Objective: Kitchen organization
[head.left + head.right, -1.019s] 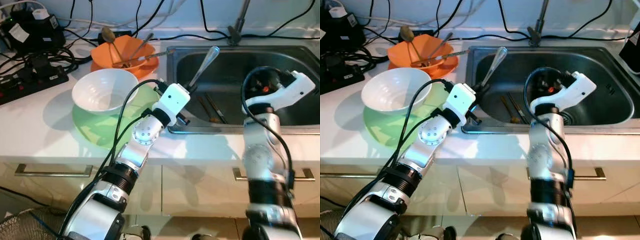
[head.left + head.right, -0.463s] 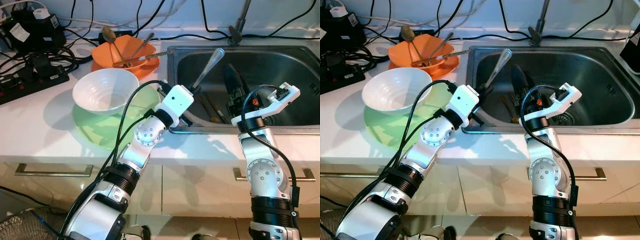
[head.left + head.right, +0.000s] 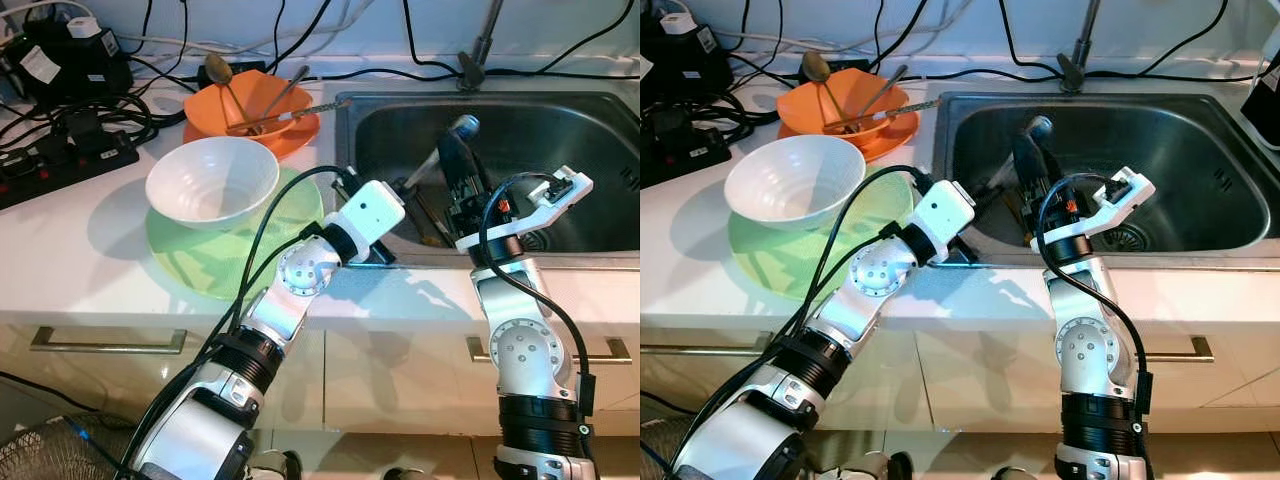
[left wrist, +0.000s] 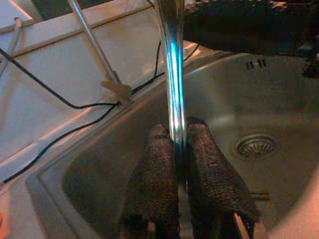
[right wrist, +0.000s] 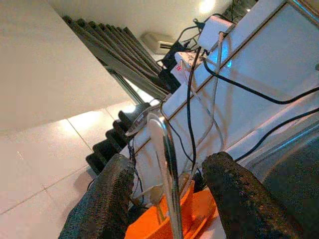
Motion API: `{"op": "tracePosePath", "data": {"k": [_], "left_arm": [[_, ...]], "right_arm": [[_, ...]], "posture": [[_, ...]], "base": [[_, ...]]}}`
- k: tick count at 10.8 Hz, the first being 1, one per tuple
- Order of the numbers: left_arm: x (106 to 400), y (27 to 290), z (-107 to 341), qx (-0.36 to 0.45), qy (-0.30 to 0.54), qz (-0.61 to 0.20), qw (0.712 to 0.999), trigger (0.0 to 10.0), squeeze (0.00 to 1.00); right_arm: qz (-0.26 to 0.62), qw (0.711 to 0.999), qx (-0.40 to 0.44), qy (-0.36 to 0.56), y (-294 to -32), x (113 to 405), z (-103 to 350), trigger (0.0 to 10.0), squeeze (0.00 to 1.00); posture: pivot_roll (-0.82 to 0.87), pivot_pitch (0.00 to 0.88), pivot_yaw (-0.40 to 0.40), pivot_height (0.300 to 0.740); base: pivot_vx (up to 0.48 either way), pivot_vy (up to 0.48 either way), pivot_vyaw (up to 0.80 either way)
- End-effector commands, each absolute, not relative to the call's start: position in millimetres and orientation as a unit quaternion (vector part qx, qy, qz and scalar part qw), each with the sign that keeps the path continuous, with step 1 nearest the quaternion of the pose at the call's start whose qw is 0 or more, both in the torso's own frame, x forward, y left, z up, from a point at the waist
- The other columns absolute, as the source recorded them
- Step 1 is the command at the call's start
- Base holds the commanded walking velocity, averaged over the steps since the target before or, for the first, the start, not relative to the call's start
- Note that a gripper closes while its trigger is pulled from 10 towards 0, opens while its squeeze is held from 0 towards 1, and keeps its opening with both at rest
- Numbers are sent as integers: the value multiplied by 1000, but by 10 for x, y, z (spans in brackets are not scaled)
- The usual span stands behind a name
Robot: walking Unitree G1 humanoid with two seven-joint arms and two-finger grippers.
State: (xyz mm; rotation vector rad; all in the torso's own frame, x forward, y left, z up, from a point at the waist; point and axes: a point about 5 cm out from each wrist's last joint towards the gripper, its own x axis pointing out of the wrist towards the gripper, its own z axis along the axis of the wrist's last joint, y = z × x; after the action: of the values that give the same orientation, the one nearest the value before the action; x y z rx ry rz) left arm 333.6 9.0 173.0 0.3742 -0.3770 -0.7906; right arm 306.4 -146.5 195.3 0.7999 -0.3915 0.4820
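My left gripper [image 3: 400,188] reaches over the sink's near left edge and is shut on a metal spoon [image 3: 428,165]. In the left wrist view its fingers [image 4: 154,169] pinch the shiny spoon handle [image 4: 172,89]. The handle slants up and right over the sink [image 3: 560,130]. My right gripper [image 3: 458,150] points its black fingers up above the sink. It is open, with the spoon's free end between the fingers. In the right wrist view the spoon handle [image 5: 167,169] stands in the gap between the two spread fingers [image 5: 112,199], touching neither.
An orange bowl [image 3: 255,100] holding several utensils sits at the back of the counter. A white bowl [image 3: 212,180] rests on a green plate [image 3: 215,255] left of the sink. More utensils [image 3: 432,222] lie in the sink. Cables and a power strip [image 3: 60,160] crowd the far left.
My left gripper has carried the spoon to the right and tilted it lower over the sink. The right gripper turned its fingers upward, and the spoon's end now sits between them.
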Motion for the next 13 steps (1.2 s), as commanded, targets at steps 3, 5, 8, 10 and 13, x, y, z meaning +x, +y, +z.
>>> {"op": "tracePosePath", "data": {"k": [3,5,8,10,13], "left_arm": [[3305,65,1660,195,-168,-399,880,10000,0],[3302,63,1658,196,-167,-401,879,10000,0],[3298,59,1650,198,-165,-405,877,10000,0],[3299,59,1650,198,-164,-406,877,10000,0],[3297,53,1647,199,-163,-408,876,10000,0]], "right_arm": [[229,874,381,-197,-1466,3062,2006,10000,0],[222,873,386,-199,-1473,3077,2010,0,0],[214,874,388,-197,-1469,3092,1999,0,0],[214,874,390,-195,-1445,3095,1991,0,0],[212,875,391,-194,-1432,3110,1988,0,0]], "posture": [[28,55,44,740],[29,54,43,740],[30,59,44,740],[32,60,44,740],[34,63,44,740]], "base": [[0,0,0],[0,0,0],[0,0,0],[0,0,0],[0,0,0]]}}
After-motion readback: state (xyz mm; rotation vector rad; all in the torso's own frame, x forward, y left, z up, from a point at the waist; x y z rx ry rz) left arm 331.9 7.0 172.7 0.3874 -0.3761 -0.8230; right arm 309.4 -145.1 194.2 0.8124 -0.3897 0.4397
